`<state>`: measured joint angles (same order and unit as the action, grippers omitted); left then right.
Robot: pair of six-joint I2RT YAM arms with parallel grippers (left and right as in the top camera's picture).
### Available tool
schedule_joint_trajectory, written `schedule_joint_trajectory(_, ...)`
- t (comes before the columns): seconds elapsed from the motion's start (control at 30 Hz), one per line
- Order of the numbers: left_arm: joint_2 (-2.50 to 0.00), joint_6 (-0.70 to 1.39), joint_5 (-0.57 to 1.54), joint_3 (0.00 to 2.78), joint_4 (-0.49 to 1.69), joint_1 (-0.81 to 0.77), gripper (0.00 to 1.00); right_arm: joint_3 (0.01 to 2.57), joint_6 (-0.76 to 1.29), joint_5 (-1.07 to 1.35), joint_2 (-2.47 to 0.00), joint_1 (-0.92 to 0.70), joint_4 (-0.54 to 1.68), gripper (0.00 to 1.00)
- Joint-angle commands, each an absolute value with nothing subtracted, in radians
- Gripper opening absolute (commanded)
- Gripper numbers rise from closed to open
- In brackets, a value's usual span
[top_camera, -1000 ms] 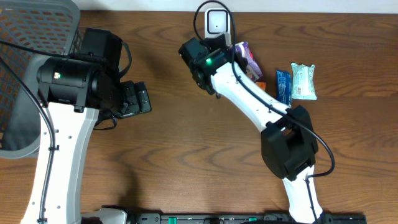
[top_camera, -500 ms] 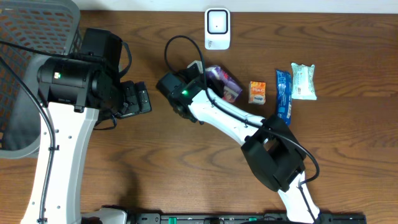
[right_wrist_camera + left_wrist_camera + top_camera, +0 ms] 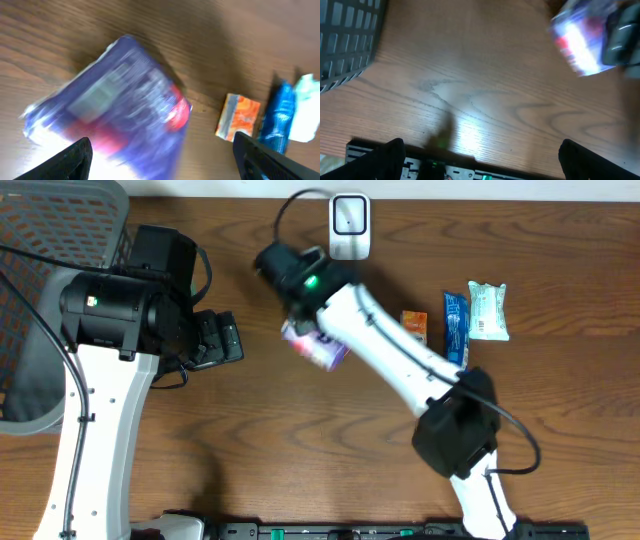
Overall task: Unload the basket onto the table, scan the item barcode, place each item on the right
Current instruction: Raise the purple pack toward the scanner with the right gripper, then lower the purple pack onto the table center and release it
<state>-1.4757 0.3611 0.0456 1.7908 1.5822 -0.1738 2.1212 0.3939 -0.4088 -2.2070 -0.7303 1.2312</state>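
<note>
The purple packet (image 3: 318,348) sits mid-table, partly under your right arm and short of the white scanner (image 3: 349,225) at the far edge. It is blurred in both wrist views, so you cannot tell whether it lies flat on the wood or is just off it. Your right gripper (image 3: 162,162) is above it with jaws spread wide, grasping nothing; neither finger touches it. To its right you have an orange pack (image 3: 414,327), then a blue pack (image 3: 456,330) and a white-green pack (image 3: 488,311) side by side. Your left gripper (image 3: 480,160) hangs over the table (image 3: 260,430) near the basket (image 3: 60,240), jaws released and empty.
</note>
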Motion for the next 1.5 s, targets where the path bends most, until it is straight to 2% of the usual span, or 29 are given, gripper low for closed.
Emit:
schedule_joint_trajectory(0.0, -1.483, 0.348, 0.033, 1.791, 1.585, -0.171, 0.98, 2.182, 0.365, -0.174, -2.177, -0.646, 1.277, 0.87)
schedule_joint_trajectory(0.1, -1.483, 0.348, 0.033, 1.791, 1.585, -0.171, 0.98, 2.185, 0.365, -0.066, -2.177, -0.593, 1.303, 0.91)
schedule_joint_trajectory(0.17, -1.483, 0.348, 0.033, 1.791, 1.585, -0.171, 0.98, 2.169, 0.364, 0.028, -2.179, -0.564, 1.310, 0.90)
schedule_joint_trajectory(0.27, -1.483, 0.348, 0.033, 1.791, 1.585, -0.171, 0.98, 2.136, 0.294, 0.194, -2.179, -0.540, 1.327, 0.64)
schedule_joint_trajectory(0.37, -1.483, 0.348, 0.033, 1.791, 1.585, -0.171, 0.98, 2.090, 0.178, 0.349, -2.179, -0.547, 1.329, 0.54)
schedule_joint_trajectory(0.43, -1.483, 0.348, 0.033, 1.791, 1.585, -0.171, 0.98, 2.062, 0.130, 0.410, -2.179, -0.566, 1.329, 0.42)
schedule_joint_trajectory(0.57, -1.483, 0.348, 0.033, 1.791, 1.585, -0.171, 0.98, 2.001, 0.097, 0.373, -2.179, -0.616, 1.327, 0.12)
schedule_joint_trajectory(0.63, -1.483, 0.348, 0.033, 1.791, 1.585, -0.171, 0.98, 1.962, 0.123, 0.334, -2.179, -0.640, 1.313, 0.05)
schedule_joint_trajectory(0.83, -1.483, 0.348, 0.033, 1.791, 1.585, -0.171, 0.98, 1.807, 0.241, 0.289, -2.179, -0.696, 1.196, 0.05)
schedule_joint_trajectory(0.97, -1.483, 0.348, 0.033, 1.791, 1.585, -0.171, 0.98, 1.739, 0.252, 0.266, -2.179, -0.705, 1.128, 0.01)
schedule_joint_trajectory(1.2, -1.483, 0.348, 0.033, 1.791, 1.585, -0.171, 0.98, 1.747, 0.407, 0.008, -2.177, -0.683, 1.114, 0.01)
schedule_joint_trajectory(1.47, -1.483, 0.348, 0.033, 1.791, 1.585, -0.171, 0.98, 1.788, 0.419, -0.002, -2.177, -0.619, 1.110, 0.03)
